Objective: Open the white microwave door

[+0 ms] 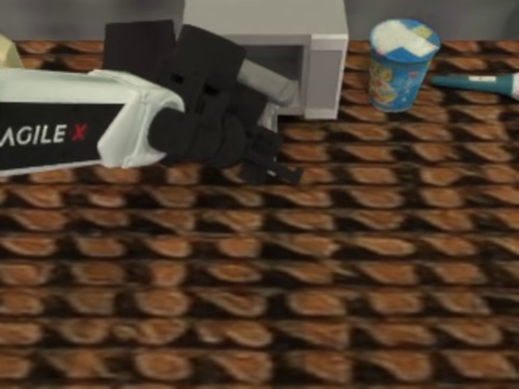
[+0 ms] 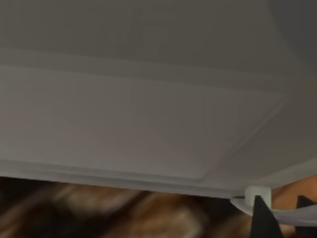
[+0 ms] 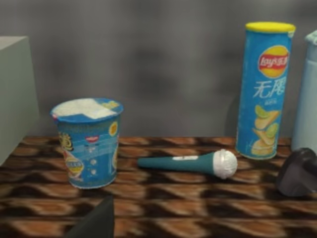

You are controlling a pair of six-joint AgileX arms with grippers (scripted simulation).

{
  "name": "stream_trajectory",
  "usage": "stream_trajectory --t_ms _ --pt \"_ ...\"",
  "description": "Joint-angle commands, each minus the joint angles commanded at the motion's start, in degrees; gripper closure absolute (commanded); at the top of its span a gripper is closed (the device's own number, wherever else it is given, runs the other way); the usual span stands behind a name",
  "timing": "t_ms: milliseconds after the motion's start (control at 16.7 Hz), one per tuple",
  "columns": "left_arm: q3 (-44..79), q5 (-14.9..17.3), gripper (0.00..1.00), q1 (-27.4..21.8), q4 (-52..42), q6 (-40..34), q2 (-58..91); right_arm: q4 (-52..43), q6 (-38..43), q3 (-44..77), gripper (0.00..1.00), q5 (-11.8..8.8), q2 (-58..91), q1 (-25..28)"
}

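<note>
The white microwave (image 1: 324,49) stands at the table's back middle. Its white microwave door (image 1: 268,81) is swung partly out, and a strip of the dark cavity (image 1: 280,58) shows behind it. My left arm reaches in from the left, with its gripper (image 1: 276,168) in front of the door's free end. In the left wrist view the door panel (image 2: 138,114) fills most of the picture. The slim handle (image 2: 292,214) runs between the two dark fingertips (image 2: 263,220), and the left gripper (image 2: 285,213) is shut on it. My right gripper is out of the top view; one finger (image 3: 101,220) shows, well off to one side.
A blue cup of noodles (image 1: 401,65) stands right of the microwave, with a teal microphone (image 1: 478,81) beyond it. The right wrist view also shows a tall crisps can (image 3: 265,89) and a dark rounded object (image 3: 297,171). A black box (image 1: 138,44) sits left of the microwave.
</note>
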Motion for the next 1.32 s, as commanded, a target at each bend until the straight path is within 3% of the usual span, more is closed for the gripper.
stream_trajectory --t_ms 1320 --pt "-0.3 0.9 1.00 -0.2 -0.1 0.3 -0.1 0.0 0.0 0.0 0.00 0.0 0.0 0.0"
